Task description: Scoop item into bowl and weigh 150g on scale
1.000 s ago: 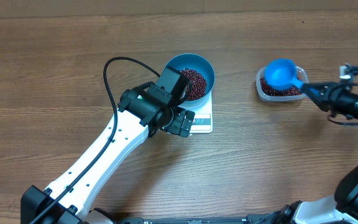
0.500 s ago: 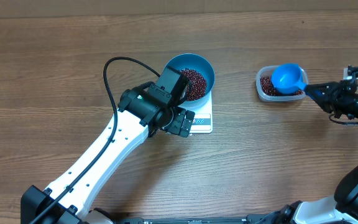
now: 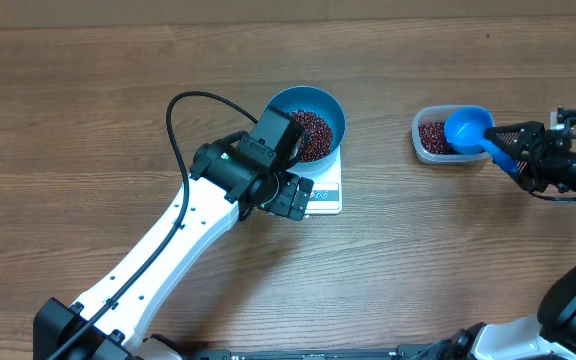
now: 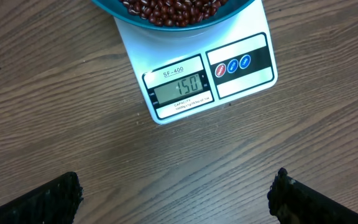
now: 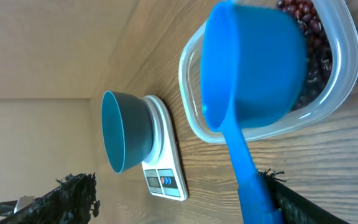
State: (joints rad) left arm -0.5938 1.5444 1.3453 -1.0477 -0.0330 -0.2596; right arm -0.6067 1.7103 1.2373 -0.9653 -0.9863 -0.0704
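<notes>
Wood table fills the overhead view. L arm, white w/ black wrist, runs from the near-left corner up to centre. R arm, black, comes in at the right edge. Blue bowl sits on the white scale at table centre. The bowl covers the scale's far part, leaving the near strip w/ readout bare. Clear tub stands well right of the bowl, apart from it. L gripper hangs over bare wood just near of the scale, fingers spread wide, nothing btwn them. Blue scoop rests w/ its cup on the tub's right half, handle pointing right into the R gripper. R gripper's fingers are spread wide too. The handle lies btwn them, close by one finger, and I can't tell if it touches. Red-brown beans are heaped in the bowl, w/ more in the tub's left half beside the scoop cup. Scale display reads 150, and three small round buttons sit just right of it.
</notes>
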